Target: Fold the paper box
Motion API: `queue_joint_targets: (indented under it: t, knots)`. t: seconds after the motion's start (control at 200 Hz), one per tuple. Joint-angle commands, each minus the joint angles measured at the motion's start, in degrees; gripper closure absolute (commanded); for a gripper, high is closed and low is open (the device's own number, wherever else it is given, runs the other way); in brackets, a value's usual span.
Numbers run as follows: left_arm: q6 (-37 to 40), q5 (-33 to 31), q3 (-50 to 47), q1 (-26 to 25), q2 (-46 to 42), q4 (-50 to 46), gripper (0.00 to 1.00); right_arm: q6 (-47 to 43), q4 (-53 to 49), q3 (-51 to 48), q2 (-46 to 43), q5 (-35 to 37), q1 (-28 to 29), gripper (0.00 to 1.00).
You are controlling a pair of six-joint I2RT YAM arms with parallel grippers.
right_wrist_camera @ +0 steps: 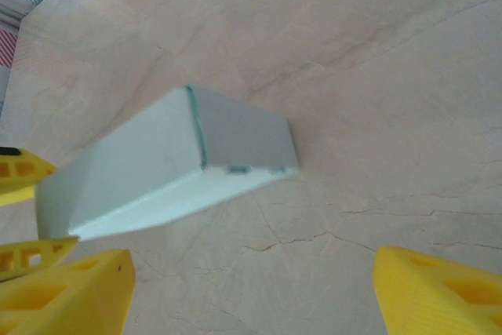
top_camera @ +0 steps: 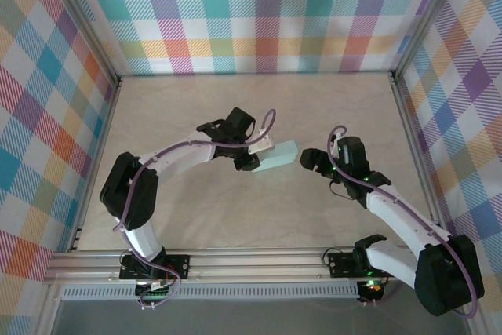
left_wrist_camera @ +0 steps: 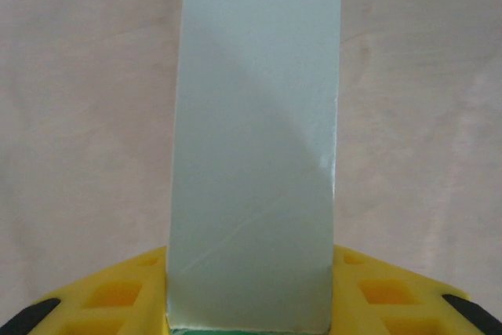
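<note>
The paper box (top_camera: 278, 154) is a closed, pale mint rectangular box held just above the middle of the table. My left gripper (top_camera: 252, 156) is shut on its left end. In the left wrist view the box (left_wrist_camera: 255, 139) runs straight out from between the yellow fingers (left_wrist_camera: 118, 296), which press on both of its sides. My right gripper (top_camera: 311, 161) is open just off the box's right end, apart from it. In the right wrist view the box (right_wrist_camera: 157, 158) lies up and left of the wide-spread yellow fingers (right_wrist_camera: 439, 288), with bare table between them.
The beige marble-patterned tabletop (top_camera: 251, 107) is ringed by plaid walls (top_camera: 259, 13). Metal frame posts (top_camera: 94, 45) stand at the corners and a rail (top_camera: 251, 260) runs along the near edge by the arm bases.
</note>
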Motion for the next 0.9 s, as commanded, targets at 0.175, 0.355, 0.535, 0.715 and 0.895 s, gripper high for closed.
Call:
queue_joint_targets:
  t: [0.175,0.355,0.535,0.715,0.895]
  knots:
    - [7.1,-25.3,-9.6,-2.5,-4.4,22.6,0.64,0.3,2.5,0.1,2.1,0.0,-0.2,0.21]
    - [10.7,-30.4,-14.2,-3.5,-3.2,31.9,0.64,0.5,3.7,0.2,3.8,-0.5,-0.2,0.21]
    - [11.2,-32.2,-14.9,-4.1,-1.1,32.6,0.6,0.2,3.7,0.6,4.5,-0.5,-0.3,0.21]
    - [9.9,-31.2,-14.4,-3.5,-1.0,31.1,0.36,0.0,3.5,1.1,4.7,-0.5,-0.4,0.21]
    - [9.2,-30.9,-14.2,-3.1,-0.6,30.1,0.25,0.2,3.6,0.8,4.5,-0.5,-0.3,0.21]
